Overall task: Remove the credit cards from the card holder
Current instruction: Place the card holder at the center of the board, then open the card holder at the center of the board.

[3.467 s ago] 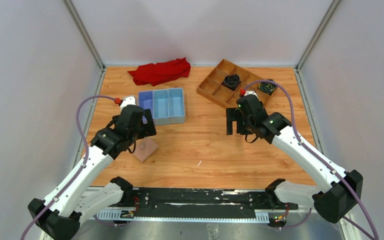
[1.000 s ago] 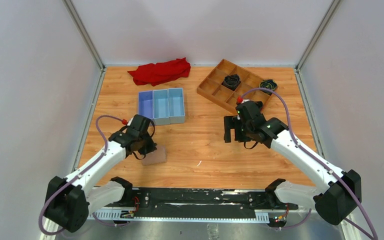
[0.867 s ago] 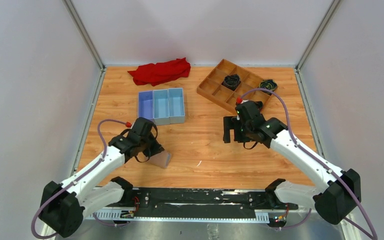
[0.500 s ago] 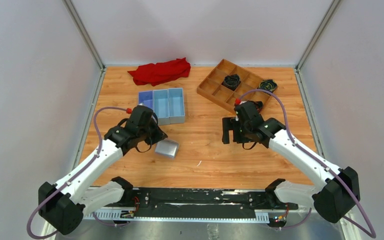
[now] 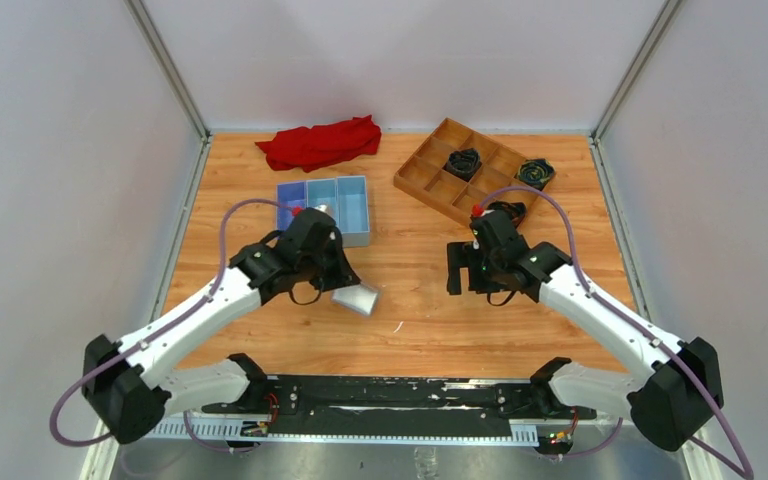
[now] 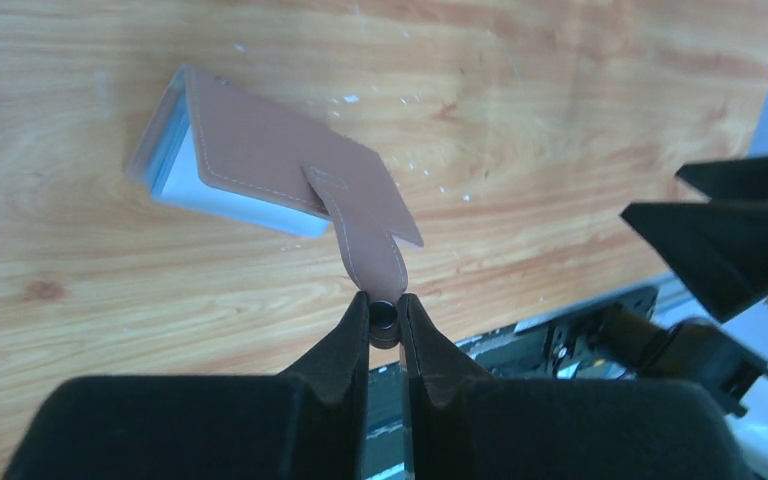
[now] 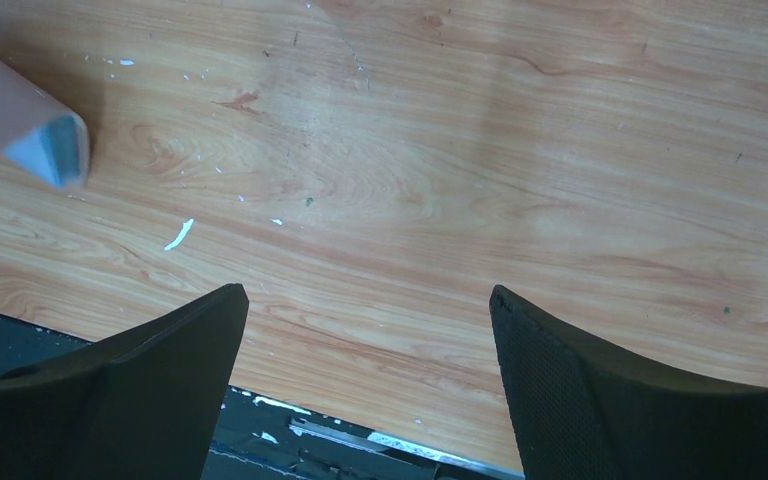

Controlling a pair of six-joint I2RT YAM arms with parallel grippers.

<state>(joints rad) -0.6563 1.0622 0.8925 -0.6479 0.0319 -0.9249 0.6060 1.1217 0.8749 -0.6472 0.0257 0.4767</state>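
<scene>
As left claw [image 6: 384, 325] pinches holder [image 6: 260, 160], blue tray [image 5: 356, 210]

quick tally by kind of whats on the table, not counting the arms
trays: 2, the blue tray and the wooden grid tray
red cloth: 1
card holder: 1
black coiled bundles: 3
total: 7

left arm [image 5: 185, 318]: white links, black joints, black base | right arm [image 5: 600, 320]: same | left gripper [image 6: 384, 315] fingers [image 6: 335, 350]: black wedges | right gripper [image 7: 367, 292] fingers [image 7: 610, 390]: black, finely dotted | cables [image 5: 223, 240]: purple, red cap [image 5: 297, 212] behind each gripper
</scene>
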